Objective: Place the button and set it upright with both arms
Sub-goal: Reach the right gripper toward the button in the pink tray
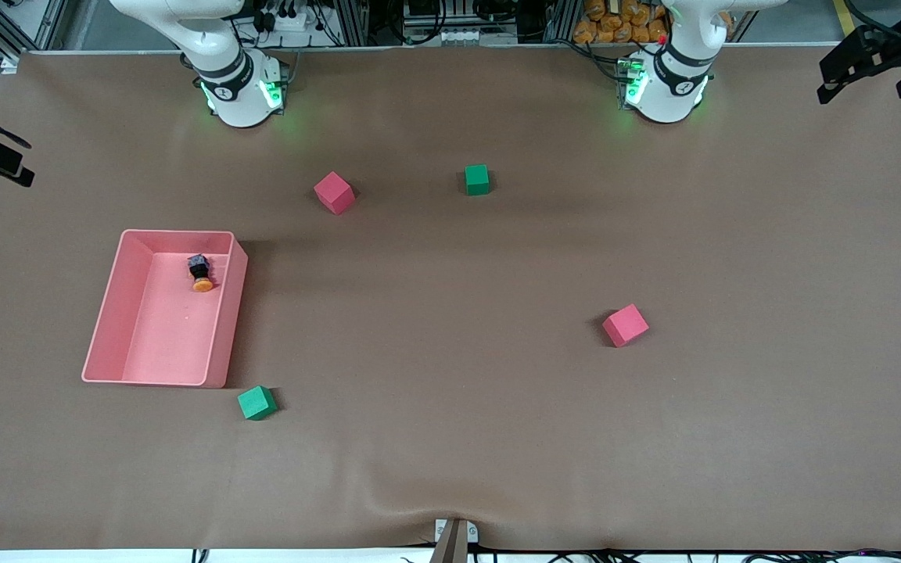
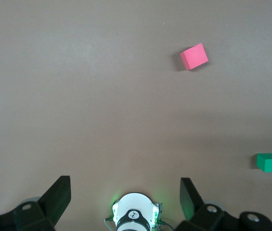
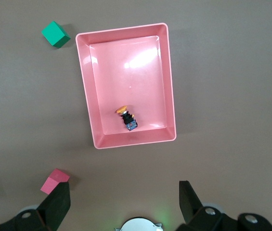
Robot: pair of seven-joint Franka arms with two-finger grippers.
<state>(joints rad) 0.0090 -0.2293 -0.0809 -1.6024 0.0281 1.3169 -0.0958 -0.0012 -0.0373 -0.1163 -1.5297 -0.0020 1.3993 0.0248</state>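
Observation:
The button (image 1: 202, 274) lies on its side in a pink bin (image 1: 177, 232) toward the right arm's end of the table. Its orange cap points toward the front camera. It also shows in the right wrist view (image 3: 126, 117), inside the bin (image 3: 121, 30). My right gripper (image 3: 123, 188) is open and empty, high over the table between its own base and the bin. My left gripper (image 2: 124, 185) is open and empty, high over the table in front of its own base (image 2: 135, 214). Both grippers show at the edges of the front view, along with the arms' bases (image 1: 241, 90) (image 1: 665, 86).
Two red cubes (image 1: 334, 192) (image 1: 625, 325) and two green cubes (image 1: 477, 179) (image 1: 256, 403) lie scattered on the brown table. One green cube sits just off the bin's near corner. The left wrist view shows a red cube (image 2: 194, 56) and a green cube (image 2: 268, 162).

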